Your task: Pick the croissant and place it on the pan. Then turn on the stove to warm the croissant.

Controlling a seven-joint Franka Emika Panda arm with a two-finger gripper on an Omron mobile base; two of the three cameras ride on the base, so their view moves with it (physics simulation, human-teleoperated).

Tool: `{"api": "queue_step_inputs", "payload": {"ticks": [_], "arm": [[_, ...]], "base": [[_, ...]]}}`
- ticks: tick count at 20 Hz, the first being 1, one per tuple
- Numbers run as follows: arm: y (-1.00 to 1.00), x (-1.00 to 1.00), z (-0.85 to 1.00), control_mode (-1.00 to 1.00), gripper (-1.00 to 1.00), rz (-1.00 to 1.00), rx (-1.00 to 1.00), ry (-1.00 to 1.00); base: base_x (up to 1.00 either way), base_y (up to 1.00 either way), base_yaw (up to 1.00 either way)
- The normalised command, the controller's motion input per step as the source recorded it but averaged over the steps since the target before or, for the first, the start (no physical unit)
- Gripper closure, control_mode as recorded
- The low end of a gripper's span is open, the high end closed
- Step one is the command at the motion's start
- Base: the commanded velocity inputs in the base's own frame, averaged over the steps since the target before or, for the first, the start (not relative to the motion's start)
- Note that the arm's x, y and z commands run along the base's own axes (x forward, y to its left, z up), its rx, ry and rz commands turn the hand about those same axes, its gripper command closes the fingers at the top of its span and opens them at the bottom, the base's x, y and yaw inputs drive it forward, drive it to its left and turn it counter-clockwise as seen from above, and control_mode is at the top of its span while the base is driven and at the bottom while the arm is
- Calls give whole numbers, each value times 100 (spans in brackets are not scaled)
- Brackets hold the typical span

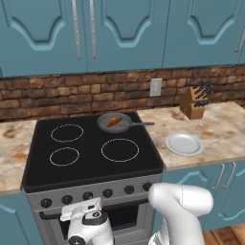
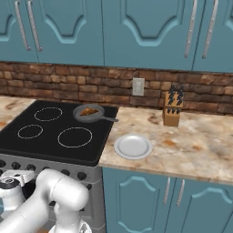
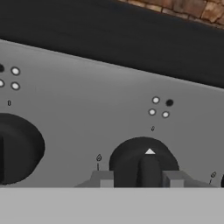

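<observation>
The golden croissant (image 1: 114,121) (image 2: 89,111) lies inside the dark grey pan (image 1: 102,126) (image 2: 78,115), which sits on the back right burner of the black glass-top stove (image 1: 91,165) (image 2: 48,150). My gripper (image 1: 87,202) (image 3: 138,180) is low at the stove's grey front panel. In the hand view its two fingertips (image 3: 103,179) stand apart on either side of the raised bar of a dark round knob (image 3: 144,164), so it is open around that knob. The knob's white pointer stands straight up.
A white plate (image 1: 184,144) (image 2: 133,146) rests on the marble counter right of the stove, with a wooden knife block (image 1: 194,103) (image 2: 172,111) behind it. Another dark knob (image 3: 17,148) sits to the left on the panel. Blue cabinets hang above.
</observation>
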Motion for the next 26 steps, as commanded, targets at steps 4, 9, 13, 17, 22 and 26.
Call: {"api": "queue_step_inputs", "payload": {"ticks": [4,9,13,17,22,26], "arm": [[-26,52,-12,-100,100,3,0,1],[-39,54,-20,-100,100,18,-11,15],[-41,50,-49,-100,100,33,-32,38],[-15,59,-64,-100,100,34,-45,46],[-34,59,-68,-100,100,36,-37,44],[-47,51,-64,-100,100,37,-33,39]], "base": [[0,0,0],[0,0,0],[0,0,0],[0,0,0],[0,0,0],[0,0,0]]}}
